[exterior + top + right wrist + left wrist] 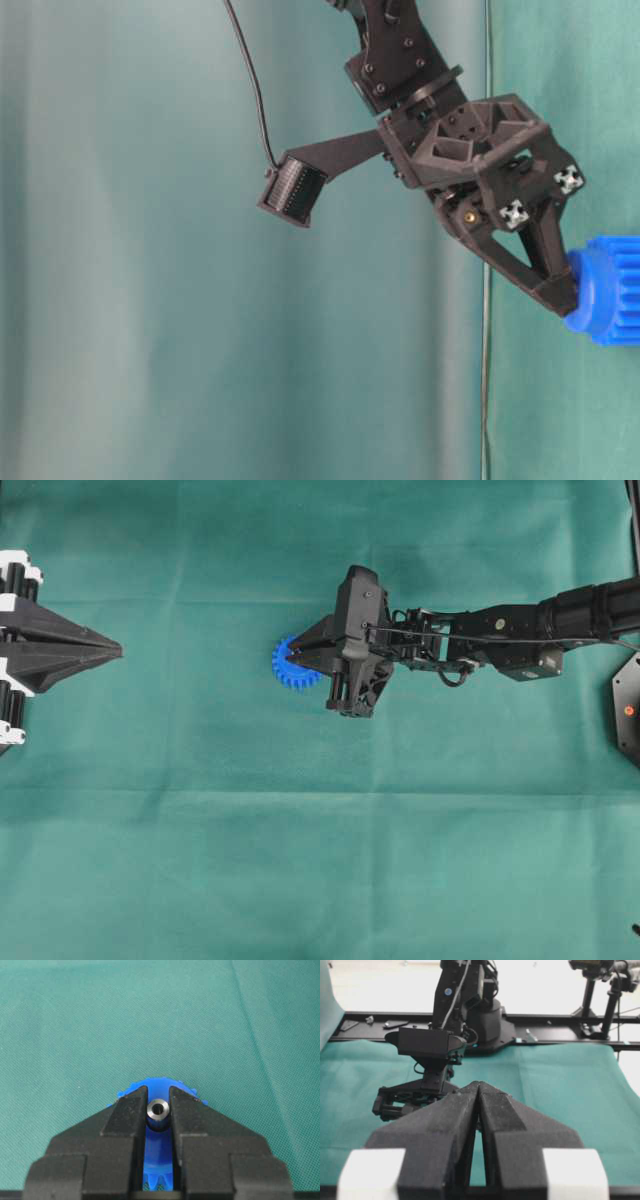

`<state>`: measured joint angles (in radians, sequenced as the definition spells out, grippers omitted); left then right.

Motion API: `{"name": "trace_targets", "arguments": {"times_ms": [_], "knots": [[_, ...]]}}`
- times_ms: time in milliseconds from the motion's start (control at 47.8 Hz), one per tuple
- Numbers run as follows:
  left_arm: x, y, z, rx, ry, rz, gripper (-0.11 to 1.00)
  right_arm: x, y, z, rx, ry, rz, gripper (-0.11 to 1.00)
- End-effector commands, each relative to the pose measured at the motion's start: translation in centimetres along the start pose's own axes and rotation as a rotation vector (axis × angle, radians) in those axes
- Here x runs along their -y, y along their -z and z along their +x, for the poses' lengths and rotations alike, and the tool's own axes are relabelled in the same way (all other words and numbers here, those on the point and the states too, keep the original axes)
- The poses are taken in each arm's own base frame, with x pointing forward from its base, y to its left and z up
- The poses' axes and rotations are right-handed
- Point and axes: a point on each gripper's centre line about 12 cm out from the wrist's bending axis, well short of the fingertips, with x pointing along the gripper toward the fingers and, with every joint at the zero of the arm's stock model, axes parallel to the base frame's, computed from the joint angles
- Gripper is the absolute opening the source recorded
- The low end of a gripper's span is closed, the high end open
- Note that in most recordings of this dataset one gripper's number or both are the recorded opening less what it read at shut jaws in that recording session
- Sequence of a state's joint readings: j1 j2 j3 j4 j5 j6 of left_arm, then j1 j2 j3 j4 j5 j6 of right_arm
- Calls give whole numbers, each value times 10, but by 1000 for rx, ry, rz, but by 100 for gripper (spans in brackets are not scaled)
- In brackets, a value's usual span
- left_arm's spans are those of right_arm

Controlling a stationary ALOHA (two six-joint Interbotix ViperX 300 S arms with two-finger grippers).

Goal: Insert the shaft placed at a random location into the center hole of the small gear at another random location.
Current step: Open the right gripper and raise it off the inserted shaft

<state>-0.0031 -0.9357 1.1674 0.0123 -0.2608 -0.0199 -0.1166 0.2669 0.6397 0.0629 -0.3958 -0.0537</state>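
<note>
The small gear (287,670) is bright blue and lies on the green cloth at mid-table; it also shows in the table-level view (612,290). My right gripper (294,660) sits right over it and is shut on the shaft (158,1108), whose shiny ringed end points up between the fingertips. The shaft stands over the gear's middle (159,1152). The center hole shows in the shaft's ringed end. My left gripper (116,652) is shut and empty at the far left, well apart from the gear; its tips (478,1086) touch in the left wrist view.
Green cloth (320,860) covers the whole table. The right arm (520,630) stretches in from the right edge. A black mount (628,705) sits at the right edge. A black frame rail (555,1017) runs behind the table.
</note>
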Motion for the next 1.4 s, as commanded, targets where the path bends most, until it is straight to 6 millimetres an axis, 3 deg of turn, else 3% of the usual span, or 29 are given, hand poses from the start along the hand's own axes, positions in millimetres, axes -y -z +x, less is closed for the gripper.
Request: {"name": "trace_targets", "arguments": {"times_ms": [0, 146, 377, 418, 669, 1213, 1381], "knots": [[0, -7, 2, 18, 3, 3, 0, -1, -16, -1, 49, 0, 0, 13], [0, -7, 2, 18, 2, 1, 0, 0, -16, -1, 51, 0, 0, 18], [0, -7, 2, 18, 2, 1, 0, 0, -17, -1, 54, 1, 0, 83], [0, -8, 3, 20, 3, 3, 0, -1, -17, -1, 55, 0, 1, 90], [0, -8, 3, 20, 2, 1, 0, -4, -24, -5, 69, -8, -4, 85], [0, -8, 2, 20, 3, 1, 0, -6, -82, -54, 163, -19, -9, 85], [0, -8, 3, 20, 3, 1, 0, -5, -86, -58, 175, -18, -8, 85]]}}
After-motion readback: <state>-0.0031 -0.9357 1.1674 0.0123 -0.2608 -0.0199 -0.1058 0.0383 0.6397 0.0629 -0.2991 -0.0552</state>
